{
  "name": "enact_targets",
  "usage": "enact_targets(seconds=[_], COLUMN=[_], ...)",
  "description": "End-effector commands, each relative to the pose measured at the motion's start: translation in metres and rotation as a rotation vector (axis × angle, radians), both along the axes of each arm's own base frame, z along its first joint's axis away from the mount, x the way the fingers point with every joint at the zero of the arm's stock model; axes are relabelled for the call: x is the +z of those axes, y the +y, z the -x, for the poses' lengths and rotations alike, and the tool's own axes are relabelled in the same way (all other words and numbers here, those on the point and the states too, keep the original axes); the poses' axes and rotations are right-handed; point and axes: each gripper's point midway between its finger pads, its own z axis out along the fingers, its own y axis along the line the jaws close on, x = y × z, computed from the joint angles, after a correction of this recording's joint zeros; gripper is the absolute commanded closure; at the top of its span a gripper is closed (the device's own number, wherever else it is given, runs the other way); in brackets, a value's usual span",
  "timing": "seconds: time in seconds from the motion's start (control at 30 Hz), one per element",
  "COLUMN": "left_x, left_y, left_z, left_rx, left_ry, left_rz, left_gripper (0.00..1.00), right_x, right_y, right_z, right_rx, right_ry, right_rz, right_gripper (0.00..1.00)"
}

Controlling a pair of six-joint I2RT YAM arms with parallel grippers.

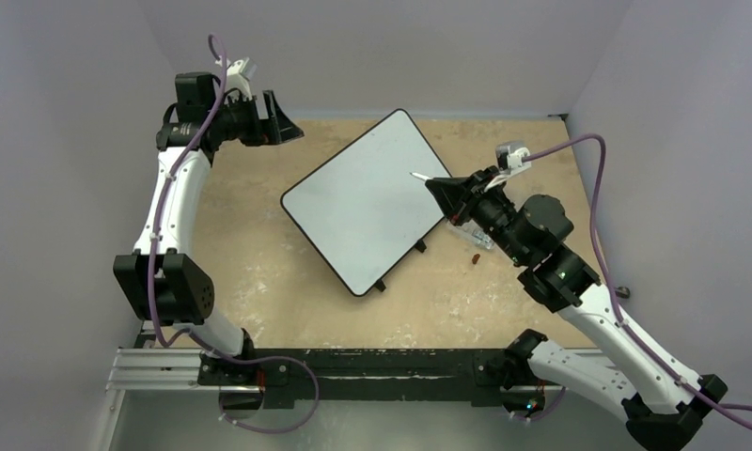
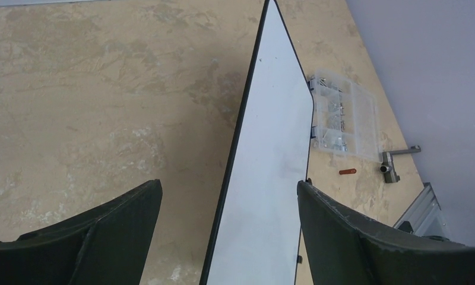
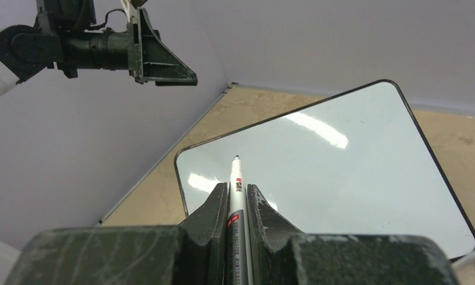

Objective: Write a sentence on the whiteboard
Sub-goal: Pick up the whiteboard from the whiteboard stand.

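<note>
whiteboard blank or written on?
Blank. The whiteboard shows bare white with glare streaks, no letters, in all three views.

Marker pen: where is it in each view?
Top external: marker pen pokes from the right gripper, over the whiteboard near its right edge.
Left wrist: not in it.
Right wrist: bottom centre, clamped between the fingers, tip over the board.
Shared landmark: the whiteboard, in all three.

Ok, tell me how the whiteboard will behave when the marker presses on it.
The whiteboard looks rigid and flat, so it probably won't flex. It rests unheld on small black feet, so it may slide. Its glossy face likely lets the marker glide.
</note>
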Motion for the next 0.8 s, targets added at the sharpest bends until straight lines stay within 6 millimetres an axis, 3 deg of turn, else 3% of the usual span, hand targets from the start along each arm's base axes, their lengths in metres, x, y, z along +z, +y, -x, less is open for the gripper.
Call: enact_targets(seconds=[0.0, 0.77], left_x=[-0.004, -0.062], left_y=[0.000, -0.018], left_z=[-0.005, -0.023], left_rx=[-0.055, -0.206], left_ry=[-0.006, 0.201], left_rz=[0.020, 0.170], left_gripper=[0.17, 0.26], right_x=[-0.001, -0.016], right_y=[-0.007, 0.005], right_z=[0.003, 0.014], right_rx=[-0.019, 0.072], right_ry=[-0.032, -0.022], right_rz=[0.005, 0.005], right_gripper=[1.00, 1.00])
